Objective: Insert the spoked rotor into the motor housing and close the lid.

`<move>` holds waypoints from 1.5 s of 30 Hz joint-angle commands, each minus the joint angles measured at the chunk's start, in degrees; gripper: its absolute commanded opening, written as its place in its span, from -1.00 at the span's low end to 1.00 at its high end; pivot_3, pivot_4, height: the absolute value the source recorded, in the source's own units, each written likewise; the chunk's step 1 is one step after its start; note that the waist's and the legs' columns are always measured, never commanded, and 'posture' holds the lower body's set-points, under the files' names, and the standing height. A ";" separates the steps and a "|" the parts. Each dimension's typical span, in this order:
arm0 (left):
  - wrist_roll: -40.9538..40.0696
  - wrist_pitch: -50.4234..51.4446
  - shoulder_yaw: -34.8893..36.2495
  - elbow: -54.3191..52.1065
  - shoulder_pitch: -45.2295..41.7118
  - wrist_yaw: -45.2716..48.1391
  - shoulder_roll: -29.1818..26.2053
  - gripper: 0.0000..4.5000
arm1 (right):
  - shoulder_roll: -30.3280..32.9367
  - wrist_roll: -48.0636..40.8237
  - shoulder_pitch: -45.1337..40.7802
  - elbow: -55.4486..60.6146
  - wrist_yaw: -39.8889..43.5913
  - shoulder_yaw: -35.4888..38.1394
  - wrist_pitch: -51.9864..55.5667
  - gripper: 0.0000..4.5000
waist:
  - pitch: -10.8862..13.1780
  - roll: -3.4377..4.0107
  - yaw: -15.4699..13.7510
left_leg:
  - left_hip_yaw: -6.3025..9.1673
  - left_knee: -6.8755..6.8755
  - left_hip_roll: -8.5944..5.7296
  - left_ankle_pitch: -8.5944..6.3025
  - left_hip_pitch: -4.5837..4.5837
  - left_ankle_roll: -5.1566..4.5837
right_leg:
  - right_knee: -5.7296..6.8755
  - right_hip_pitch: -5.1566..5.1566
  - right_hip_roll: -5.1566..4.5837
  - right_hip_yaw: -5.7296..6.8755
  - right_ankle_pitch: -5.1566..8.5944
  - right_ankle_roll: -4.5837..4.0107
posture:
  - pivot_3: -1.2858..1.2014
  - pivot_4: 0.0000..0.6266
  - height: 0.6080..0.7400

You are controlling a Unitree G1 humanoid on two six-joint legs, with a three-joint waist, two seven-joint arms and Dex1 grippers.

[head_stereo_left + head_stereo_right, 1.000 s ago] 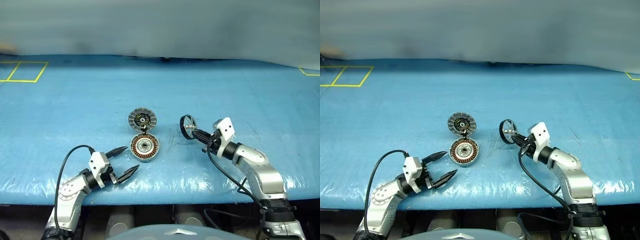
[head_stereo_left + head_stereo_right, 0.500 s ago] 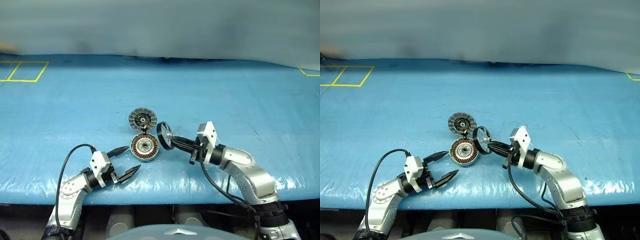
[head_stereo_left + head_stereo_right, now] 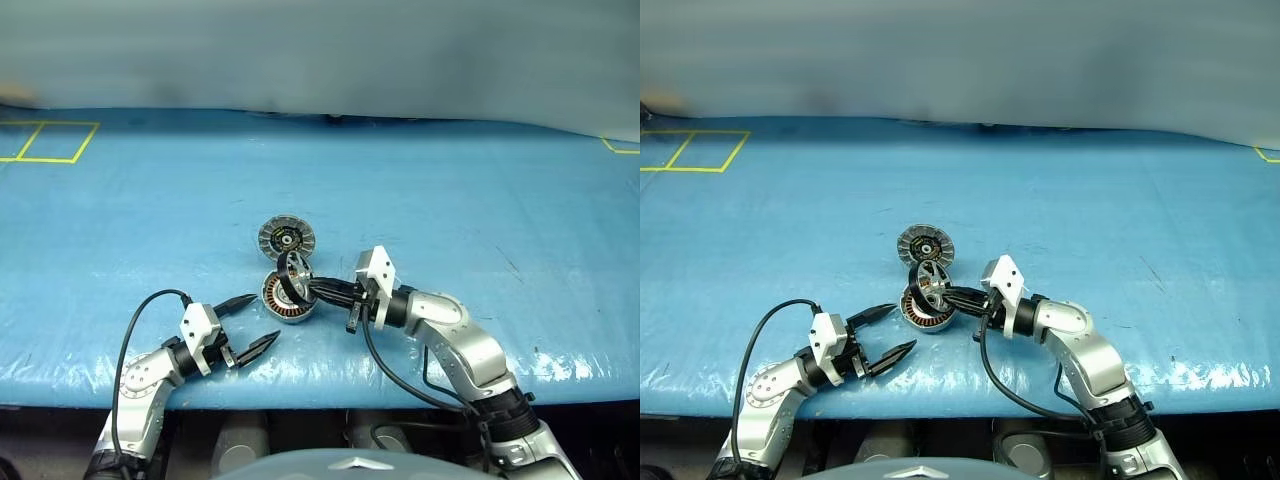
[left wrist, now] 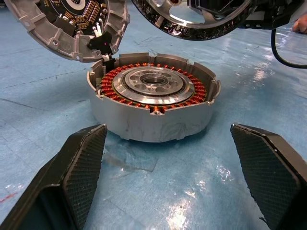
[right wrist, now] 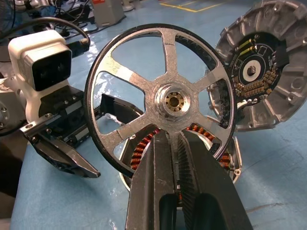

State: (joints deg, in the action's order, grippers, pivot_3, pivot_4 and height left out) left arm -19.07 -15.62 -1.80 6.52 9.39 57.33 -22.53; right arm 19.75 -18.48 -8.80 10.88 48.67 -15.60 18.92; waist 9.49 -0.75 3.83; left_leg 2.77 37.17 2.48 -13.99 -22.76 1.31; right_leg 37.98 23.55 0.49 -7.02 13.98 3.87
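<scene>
Spoked rotor [image 5: 168, 98] is held on edge, clamped near its hub in the right gripper [image 3: 952, 296] jaws, poised directly above the motor housing [image 4: 152, 96], not yet seated. Housing is sat on the blue worktop [image 3: 450, 200], copper windings exposed. Lid [image 3: 285, 239] is stood hinged open at the housing's far edge. Left gripper [image 3: 255, 322] is parked near the housing, jaws wide apart, nothing held.
</scene>
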 commanded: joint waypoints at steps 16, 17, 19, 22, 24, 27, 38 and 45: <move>-0.21 -1.43 -0.13 -1.16 1.00 -1.00 0.32 0.95 | 2.57 8.32 -3.66 -2.74 0.86 -2.96 -7.66 -0.99 | 0.00 0.00 0.04 | 0.01 0.00 0.00 0.00 0.02 0.00 | 0.03 -0.01 0.01 0.01 -0.02 0.03 | 0.03 -0.52 1.00; -0.19 -1.45 -0.16 -1.22 1.04 -1.03 0.32 0.95 | 2.52 8.52 -3.67 -2.95 0.74 -3.03 -7.84 -0.99 | 0.00 0.00 0.03 | 0.01 0.00 0.00 0.00 0.02 0.00 | 0.02 -0.01 0.01 0.00 -0.02 0.02 | 0.03 -0.52 1.00; -0.20 -1.47 -0.20 -1.29 1.10 -1.08 0.31 0.95 | 2.29 8.75 -3.75 -3.30 0.49 -3.03 -8.13 -0.99 | 0.00 0.00 0.01 | 0.00 0.00 0.00 0.00 0.01 0.00 | 0.02 -0.01 0.00 0.00 -0.01 0.02 | 0.03 -0.52 1.00; -0.21 -1.43 -0.21 -1.24 1.11 -1.10 0.29 0.95 | 2.01 8.85 -3.95 -3.65 0.32 -3.09 -7.69 -0.99 | 0.00 0.00 0.02 | 0.00 0.00 0.00 0.00 0.01 0.00 | 0.02 -0.01 0.00 0.00 -0.01 0.02 | 0.03 -0.52 1.00; -0.21 -1.42 -0.19 -1.21 1.12 -1.12 0.29 0.95 | 2.06 9.19 -4.06 -3.79 0.08 -3.19 -7.25 -0.87 | 0.00 0.00 0.02 | 0.00 0.00 0.00 0.00 0.01 0.00 | 0.02 -0.01 0.00 0.00 -0.01 0.02 | 0.03 -0.52 1.00; -0.16 -1.47 -0.17 -1.17 1.13 -1.20 0.30 0.95 | 1.92 9.90 -4.19 -4.16 -0.68 -3.07 -8.03 -0.55 | 0.00 0.00 0.02 | 0.00 0.01 0.00 0.00 0.02 0.00 | 0.02 -0.01 0.00 0.00 -0.01 0.02 | 0.03 -0.52 1.00; -0.03 -1.97 -0.12 -0.87 1.32 -1.41 0.49 0.95 | -2.22 3.95 -4.18 -2.82 -0.57 -1.07 -5.07 -0.17 | 0.00 0.00 0.05 | 0.01 0.01 0.00 0.00 0.02 0.00 | 0.02 -0.02 0.00 0.00 -0.03 0.04 | 0.03 -0.52 1.00; 0.10 -2.16 -0.02 -0.87 1.02 -1.62 0.56 0.95 | -5.37 7.57 -5.29 -8.62 -2.60 -3.92 -5.78 -0.98 | 0.00 0.00 0.06 | 0.00 0.01 0.00 0.00 0.02 0.00 | 0.03 -0.02 0.00 0.01 -0.02 0.03 | 0.03 -0.52 1.00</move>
State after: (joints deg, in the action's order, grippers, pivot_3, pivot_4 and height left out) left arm -18.98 -16.78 -1.81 6.50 10.39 55.98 -22.24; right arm 15.09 -11.66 -12.92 2.70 46.89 -19.27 14.22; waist 9.49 -0.75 3.88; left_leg 2.78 37.18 2.48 -13.99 -22.74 1.31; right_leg 38.02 23.53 0.50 -7.01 13.95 3.90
